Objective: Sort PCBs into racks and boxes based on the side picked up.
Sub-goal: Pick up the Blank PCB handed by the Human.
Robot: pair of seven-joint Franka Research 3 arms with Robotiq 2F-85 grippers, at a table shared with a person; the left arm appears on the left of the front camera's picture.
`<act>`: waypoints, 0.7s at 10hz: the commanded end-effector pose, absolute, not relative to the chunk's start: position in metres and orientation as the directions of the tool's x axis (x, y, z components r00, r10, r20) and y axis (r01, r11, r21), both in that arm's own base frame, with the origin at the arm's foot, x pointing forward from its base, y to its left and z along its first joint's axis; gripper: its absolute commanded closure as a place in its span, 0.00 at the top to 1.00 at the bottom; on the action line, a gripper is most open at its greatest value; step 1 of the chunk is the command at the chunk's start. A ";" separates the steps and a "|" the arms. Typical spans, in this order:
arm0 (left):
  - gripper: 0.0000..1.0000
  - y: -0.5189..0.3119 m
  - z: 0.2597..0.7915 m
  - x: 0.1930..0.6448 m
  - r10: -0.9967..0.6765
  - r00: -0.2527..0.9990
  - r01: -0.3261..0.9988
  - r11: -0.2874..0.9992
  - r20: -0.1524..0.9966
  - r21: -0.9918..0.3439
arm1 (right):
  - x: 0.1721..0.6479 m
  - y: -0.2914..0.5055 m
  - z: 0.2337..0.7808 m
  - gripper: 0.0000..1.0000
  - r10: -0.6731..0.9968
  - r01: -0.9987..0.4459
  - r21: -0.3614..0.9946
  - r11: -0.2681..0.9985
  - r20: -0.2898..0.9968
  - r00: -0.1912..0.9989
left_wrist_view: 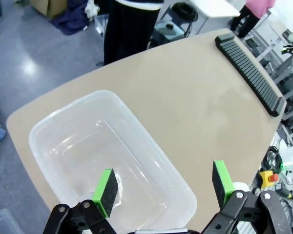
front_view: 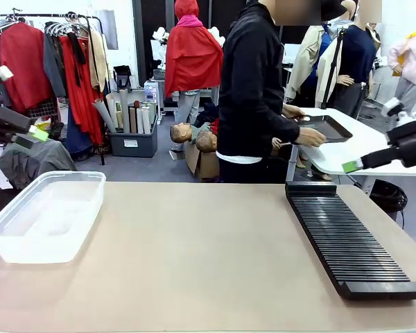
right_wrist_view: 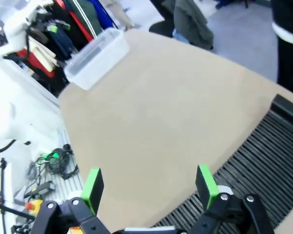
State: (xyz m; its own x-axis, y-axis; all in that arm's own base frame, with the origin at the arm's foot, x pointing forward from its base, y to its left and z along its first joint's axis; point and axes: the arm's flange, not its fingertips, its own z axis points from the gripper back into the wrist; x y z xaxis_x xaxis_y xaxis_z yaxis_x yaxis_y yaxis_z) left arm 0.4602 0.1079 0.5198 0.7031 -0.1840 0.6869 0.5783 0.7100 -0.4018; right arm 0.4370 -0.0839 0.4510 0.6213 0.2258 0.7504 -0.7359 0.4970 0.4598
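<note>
Here the left gripper [left_wrist_view: 163, 187] hangs wide open and empty over the clear tub [left_wrist_view: 78, 146] at the table's [front_view: 194, 257] left end, the right gripper [right_wrist_view: 149, 187] likewise above the slotted black rack [right_wrist_view: 263, 151] at its right end. Beyond the table's far edge a person [front_view: 253, 90] has a hand on a shallow black tray [front_view: 333, 128].
</note>
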 end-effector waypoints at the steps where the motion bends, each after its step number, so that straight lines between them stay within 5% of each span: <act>1: 1.00 0.125 0.508 0.457 -0.180 0.646 0.639 0.659 0.742 -0.397 | 0.433 -0.095 0.464 1.00 0.173 -0.747 0.466 0.473 0.783 0.598; 7: 1.00 0.135 0.490 0.444 -0.188 0.568 0.699 0.624 0.801 -0.350 | 0.403 -0.127 0.503 1.00 -0.026 -0.468 0.700 0.540 0.569 0.822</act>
